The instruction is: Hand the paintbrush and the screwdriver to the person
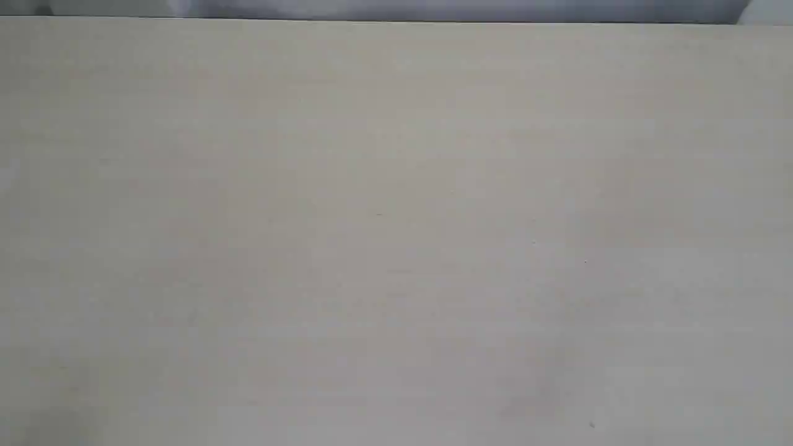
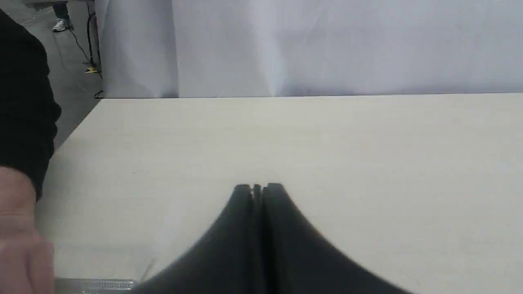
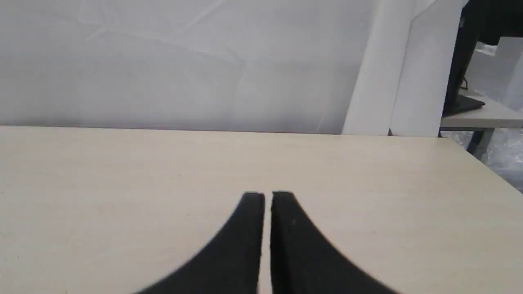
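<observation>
One hand [image 2: 18, 232], black sleeve [image 2: 24, 102], at tabletop [image 2: 367, 163] edge near L jaws, beside a silver metal strip [image 2: 96, 284]; brush or not, can't tell. L jaws closed, empty. R jaws closed bar thin gap, empty.

Pale wooden table [image 1: 396, 248]; white cloth backdrop [image 2: 327, 45] behind its far edge; person's bare hand [image 2: 20, 237] at one side edge

Open table [image 1: 396, 235] runs ahead of my left end effector [image 2: 258, 187] and my right end effector [image 3: 267, 194] as far as the white curtain [image 2: 327, 45] behind its far edge. The person's hand [image 2: 20, 241], in a black sleeve [image 2: 24, 102], blocks the table's side edge near my left end effector.
</observation>
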Robot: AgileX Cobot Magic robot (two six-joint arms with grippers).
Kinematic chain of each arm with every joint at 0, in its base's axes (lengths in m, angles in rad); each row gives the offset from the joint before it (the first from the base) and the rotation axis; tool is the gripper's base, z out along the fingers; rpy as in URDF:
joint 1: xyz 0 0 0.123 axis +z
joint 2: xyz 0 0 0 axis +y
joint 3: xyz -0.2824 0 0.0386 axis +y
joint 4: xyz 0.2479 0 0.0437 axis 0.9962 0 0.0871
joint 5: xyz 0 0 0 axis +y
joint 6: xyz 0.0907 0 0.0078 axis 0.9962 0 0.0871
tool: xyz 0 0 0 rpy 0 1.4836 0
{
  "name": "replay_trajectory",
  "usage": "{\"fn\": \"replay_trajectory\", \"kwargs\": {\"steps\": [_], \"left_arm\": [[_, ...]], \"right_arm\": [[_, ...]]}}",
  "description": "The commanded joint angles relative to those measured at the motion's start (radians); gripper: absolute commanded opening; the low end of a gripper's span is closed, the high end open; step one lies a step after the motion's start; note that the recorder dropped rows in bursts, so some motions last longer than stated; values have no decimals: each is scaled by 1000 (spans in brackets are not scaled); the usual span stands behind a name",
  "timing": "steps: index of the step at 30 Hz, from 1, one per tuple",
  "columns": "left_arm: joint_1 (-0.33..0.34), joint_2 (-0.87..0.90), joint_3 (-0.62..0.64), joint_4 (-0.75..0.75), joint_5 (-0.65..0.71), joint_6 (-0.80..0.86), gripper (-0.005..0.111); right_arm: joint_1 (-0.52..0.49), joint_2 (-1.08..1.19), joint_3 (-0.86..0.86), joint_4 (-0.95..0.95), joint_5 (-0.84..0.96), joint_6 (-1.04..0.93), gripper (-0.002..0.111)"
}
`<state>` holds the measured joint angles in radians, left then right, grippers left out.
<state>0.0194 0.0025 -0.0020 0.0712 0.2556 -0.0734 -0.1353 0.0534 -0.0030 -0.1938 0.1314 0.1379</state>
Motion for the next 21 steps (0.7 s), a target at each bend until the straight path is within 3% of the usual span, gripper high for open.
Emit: {"fn": "replay_trajectory", "kwargs": {"steps": [1,11,21], "left_arm": [[-8,-2,2,-1,-6,-2,0],[-8,-2,2,-4,-5,-2,0],[-8,-2,2,-4,-5,-2,0]], "right_arm": [[-2,-5,3,3,31,-43,5],[-2,-5,3,7,45,-86,5],[-2,-5,3,7,187,-86,5]]}}
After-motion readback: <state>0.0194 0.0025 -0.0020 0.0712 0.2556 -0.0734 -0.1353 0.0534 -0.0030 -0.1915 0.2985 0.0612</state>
